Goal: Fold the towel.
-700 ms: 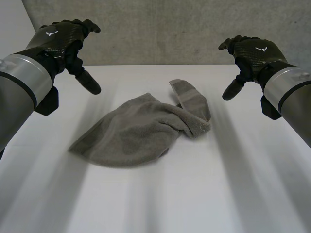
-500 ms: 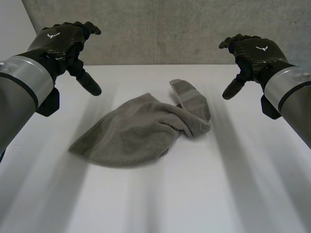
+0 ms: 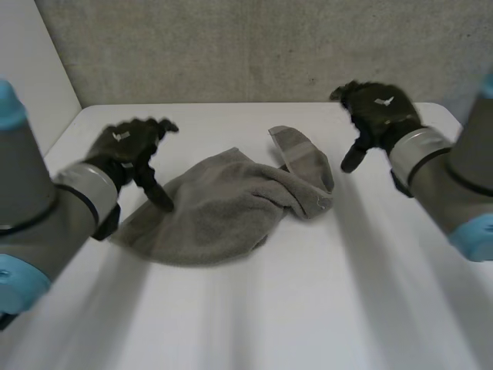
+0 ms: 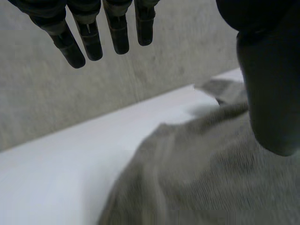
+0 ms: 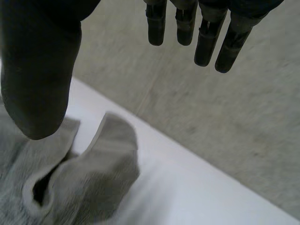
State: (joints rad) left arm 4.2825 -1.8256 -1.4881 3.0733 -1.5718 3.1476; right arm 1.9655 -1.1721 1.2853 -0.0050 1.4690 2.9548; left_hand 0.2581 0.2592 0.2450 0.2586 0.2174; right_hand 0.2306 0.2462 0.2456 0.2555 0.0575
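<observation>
The white table (image 3: 323, 308) lies bare on the near side of both hands, and a grey concrete wall (image 3: 254, 46) stands beyond their fingertips. The towel (image 3: 223, 208) sits between the two hands in a crumpled heap. Its lower edge is rounded, and one corner is doubled over into a flap on the side nearest the right hand. The left hand (image 3: 127, 146) hangs over the towel's outer edge, released, with fingers (image 4: 89, 37) straight and spread and the thumb pointing down at the cloth. Whether the thumb tip touches the cloth cannot be told, and the hand grasps nothing. The right hand (image 3: 377, 112) is just beside the folded flap and apart from it. It is also released, fingers (image 5: 206, 42) extended and thumb well away from them, over bare tabletop. The towel is grey terry with a nubby pile and a flatter woven band along the flap's hem. Both hands are black with a woven pattern.
</observation>
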